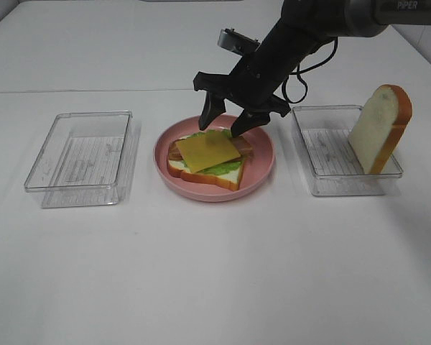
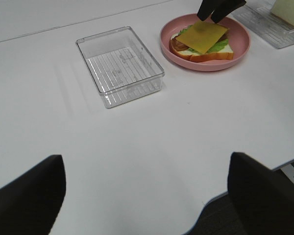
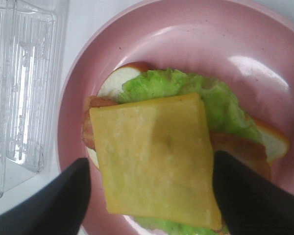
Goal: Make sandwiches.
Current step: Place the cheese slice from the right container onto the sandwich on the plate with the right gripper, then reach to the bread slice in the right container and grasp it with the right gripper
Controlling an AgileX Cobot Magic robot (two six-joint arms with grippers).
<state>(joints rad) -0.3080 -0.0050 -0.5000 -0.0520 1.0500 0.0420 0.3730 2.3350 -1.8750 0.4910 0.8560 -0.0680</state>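
The open sandwich (image 1: 205,159) lies on the pink plate (image 1: 262,169): a white bread slice at the bottom, then green lettuce, brown bacon and a yellow cheese slice (image 1: 206,149) on top. It also shows in the right wrist view (image 3: 154,166) and the left wrist view (image 2: 202,38). My right gripper (image 1: 221,126) hangs open just above the far edge of the cheese, holding nothing. The second bread slice (image 1: 379,129) stands tilted in the right clear tray (image 1: 323,180). My left gripper (image 2: 144,159) is open and empty, far from the plate at the table's near side.
An empty clear tray (image 1: 79,159) sits left of the plate, also in the left wrist view (image 2: 120,66). The table's front edge (image 2: 235,193) shows close to the left gripper.
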